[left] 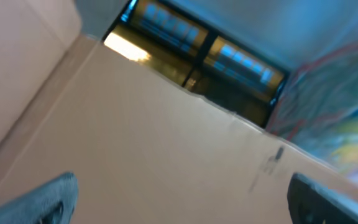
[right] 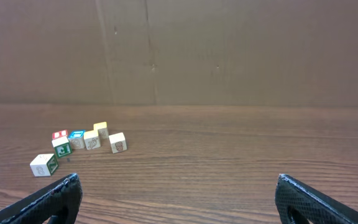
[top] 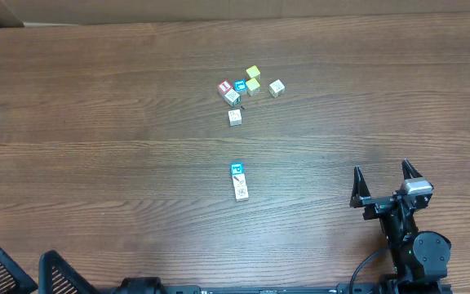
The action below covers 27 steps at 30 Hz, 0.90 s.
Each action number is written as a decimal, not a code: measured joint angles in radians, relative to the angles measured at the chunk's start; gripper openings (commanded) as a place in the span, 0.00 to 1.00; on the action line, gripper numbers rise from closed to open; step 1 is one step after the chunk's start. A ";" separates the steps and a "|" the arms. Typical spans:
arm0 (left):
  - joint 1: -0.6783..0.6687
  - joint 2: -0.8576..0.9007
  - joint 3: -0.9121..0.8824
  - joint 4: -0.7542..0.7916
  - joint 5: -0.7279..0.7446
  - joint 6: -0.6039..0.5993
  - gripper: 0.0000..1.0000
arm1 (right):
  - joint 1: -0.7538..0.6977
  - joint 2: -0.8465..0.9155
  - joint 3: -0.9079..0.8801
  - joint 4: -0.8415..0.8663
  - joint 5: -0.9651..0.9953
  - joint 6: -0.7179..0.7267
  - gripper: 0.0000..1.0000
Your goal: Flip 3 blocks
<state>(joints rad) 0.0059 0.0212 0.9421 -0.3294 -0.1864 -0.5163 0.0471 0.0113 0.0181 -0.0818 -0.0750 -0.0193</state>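
We see our three blocks (top: 238,181) in one touching row at the middle of the table (top: 96,122), blue face toward twelve o'clock. They sit so tight that pinching one may drag or tip its neighbour. The right gripper (top: 381,168) at four o'clock and the left gripper (top: 19,255) at eight both gape, empty.

A red-faced wooden cube (top: 224,86) and two plain yellow wooden cubes (top: 253,73) are clustered on a brown wood-grain table (top: 96,122). A brown cardboard wall (right: 229,50) is seen behind it.
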 measured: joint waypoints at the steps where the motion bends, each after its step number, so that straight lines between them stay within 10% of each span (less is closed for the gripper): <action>1: 0.000 -0.002 -0.019 0.047 0.006 0.000 1.00 | 0.000 0.000 0.000 0.000 0.000 0.000 1.00; 15: 0.000 -0.004 -0.373 0.874 0.215 0.087 1.00 | 0.000 0.000 0.000 0.001 0.000 0.000 1.00; 27: 0.000 -0.004 -0.716 1.018 0.266 0.132 1.00 | 0.000 0.000 0.000 0.001 0.000 0.000 1.00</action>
<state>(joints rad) 0.0059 0.0170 0.2264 0.6888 0.0795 -0.3847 0.0471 0.0113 0.0181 -0.0811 -0.0750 -0.0196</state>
